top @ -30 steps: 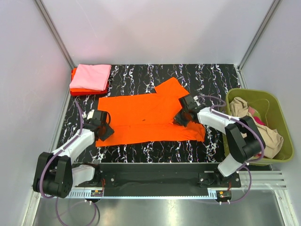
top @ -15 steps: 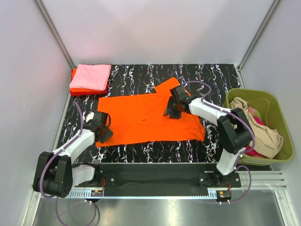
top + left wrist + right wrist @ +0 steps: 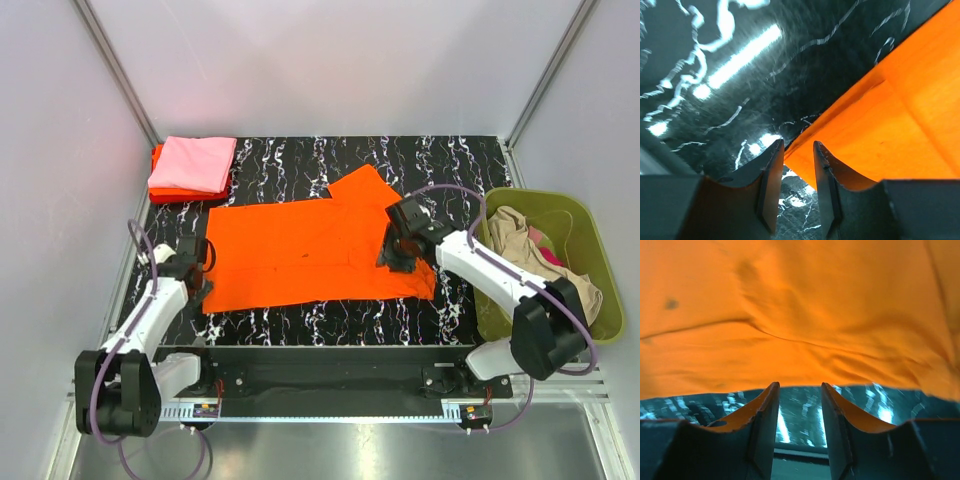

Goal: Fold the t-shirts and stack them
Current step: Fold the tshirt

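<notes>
Worktop (image 3: 420, 160): the orange t-shirt (image 3: 300, 250) lies spread mid-surface, with a crease right of centre. Right fingers (image 3: 762, 415), shut a second ago, now stand parted and empty at its right edge. Left fingers (image 3: 770, 175), part open and empty, have withdrawn to its left corner. Judged: one fold released, more outstanding.

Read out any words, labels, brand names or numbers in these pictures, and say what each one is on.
None: no readable text in any view. The bright orange t-shirt, the folded light pink t-shirt, the olive-green plastic basket and the black white-veined table top show no print, label or number.
</notes>
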`<state>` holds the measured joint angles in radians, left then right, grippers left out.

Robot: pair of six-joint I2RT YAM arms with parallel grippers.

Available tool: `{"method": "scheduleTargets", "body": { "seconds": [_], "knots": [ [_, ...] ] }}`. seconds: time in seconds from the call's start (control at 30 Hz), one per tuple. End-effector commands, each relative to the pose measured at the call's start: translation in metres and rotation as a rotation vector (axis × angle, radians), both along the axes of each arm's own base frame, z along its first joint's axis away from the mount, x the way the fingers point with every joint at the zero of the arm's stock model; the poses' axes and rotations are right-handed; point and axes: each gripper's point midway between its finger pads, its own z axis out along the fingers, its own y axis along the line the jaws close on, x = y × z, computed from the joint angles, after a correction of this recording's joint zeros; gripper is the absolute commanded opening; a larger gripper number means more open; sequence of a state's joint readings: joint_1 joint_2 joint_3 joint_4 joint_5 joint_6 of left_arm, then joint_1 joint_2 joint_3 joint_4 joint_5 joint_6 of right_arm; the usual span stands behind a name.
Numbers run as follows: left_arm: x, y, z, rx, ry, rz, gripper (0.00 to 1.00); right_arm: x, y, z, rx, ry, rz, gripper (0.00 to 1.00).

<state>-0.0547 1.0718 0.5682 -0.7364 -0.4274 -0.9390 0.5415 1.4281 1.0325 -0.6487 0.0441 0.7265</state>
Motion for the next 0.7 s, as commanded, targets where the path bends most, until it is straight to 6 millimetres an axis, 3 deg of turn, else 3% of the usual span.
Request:
{"method": "scheduleTargets", "body": {
  "seconds": [0.0,0.1,0.17,0.27,0.43,0.53,0.67],
  "knots": [
    [0.023,0.013,0.040,0.065,-0.091,-0.002,0.36,-0.024,-0.032,-0.004,-0.082,0.043,-0.124,0.45],
    [0.038,-0.017,0.048,-0.083,-0.155,-0.086,0.36,-0.031,-0.038,-0.002,-0.062,0.021,-0.161,0.44],
    [0.043,-0.044,0.037,-0.231,-0.201,-0.112,0.36,-0.031,-0.041,0.001,-0.070,0.000,-0.149,0.43],
    [0.042,-0.063,0.019,-0.348,-0.235,-0.107,0.37,-0.029,-0.040,0.001,-0.084,-0.005,-0.126,0.37],
    [0.030,-0.057,-0.007,-0.328,-0.139,-0.045,0.37,-0.032,-0.044,-0.011,-0.127,0.020,-0.087,0.36],
    [0.025,-0.040,-0.008,-0.247,-0.101,0.009,0.37,-0.036,-0.049,-0.017,-0.151,0.027,-0.086,0.37],
    [0.024,-0.001,-0.005,-0.076,-0.070,0.075,0.38,-0.043,-0.053,-0.016,-0.139,0.024,-0.109,0.40]
  ]
}}
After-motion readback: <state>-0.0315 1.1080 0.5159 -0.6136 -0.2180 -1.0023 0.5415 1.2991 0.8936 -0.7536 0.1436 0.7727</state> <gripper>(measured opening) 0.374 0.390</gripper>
